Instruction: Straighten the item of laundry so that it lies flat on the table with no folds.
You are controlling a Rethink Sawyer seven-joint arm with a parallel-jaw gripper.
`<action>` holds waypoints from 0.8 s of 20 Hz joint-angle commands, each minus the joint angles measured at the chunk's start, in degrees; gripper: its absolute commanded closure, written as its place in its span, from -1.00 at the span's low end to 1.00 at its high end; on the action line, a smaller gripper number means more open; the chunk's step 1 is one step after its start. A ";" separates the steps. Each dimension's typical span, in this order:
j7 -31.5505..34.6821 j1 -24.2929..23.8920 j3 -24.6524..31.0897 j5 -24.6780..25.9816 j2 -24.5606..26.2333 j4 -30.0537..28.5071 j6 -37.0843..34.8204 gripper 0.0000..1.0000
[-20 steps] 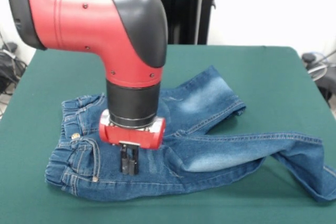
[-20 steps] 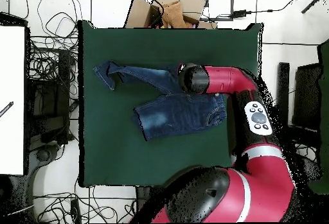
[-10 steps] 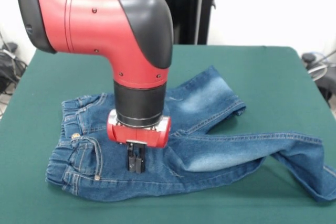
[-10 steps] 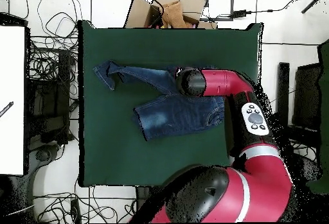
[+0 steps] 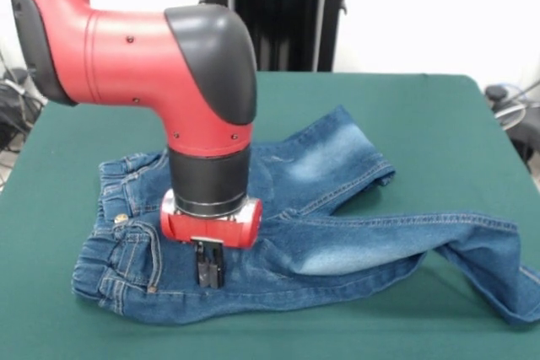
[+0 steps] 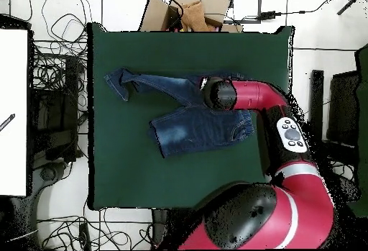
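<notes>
The small blue denim jeans (image 5: 337,242) lie on the dark green table (image 5: 439,124). The gathered waistband is at the left, one leg angles to the upper right, and the other runs right with its end folded over. My gripper (image 5: 208,278) points straight down with its tips on the denim beside the front pocket, near the near hip. Its fingers stand together, shut; I cannot tell if cloth is pinched between them. In the overhead view the jeans (image 6: 194,129) lie on the table (image 6: 144,176) and the arm's wrist (image 6: 218,93) hides the gripper.
The arm's red elbow and black wrist (image 5: 207,82) hang over the waist end of the jeans. Cables (image 6: 54,83) and a cardboard box (image 6: 183,7) lie off the table's edges. The robot's dark pedestal (image 5: 274,6) stands behind the far edge.
The gripper shifted a little right, then back left and lower, so its tips now touch the denim. The jeans have not moved.
</notes>
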State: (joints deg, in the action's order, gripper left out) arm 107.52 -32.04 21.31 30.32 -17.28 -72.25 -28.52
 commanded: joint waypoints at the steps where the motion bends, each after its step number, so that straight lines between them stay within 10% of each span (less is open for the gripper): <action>1: -21.48 -3.29 5.84 6.64 5.76 3.10 -2.48 1.00; 16: -26.52 -6.17 5.86 6.12 4.25 2.38 -4.99 1.00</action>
State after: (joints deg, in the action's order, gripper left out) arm 92.15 -36.50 26.57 30.33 -15.80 -71.24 -30.53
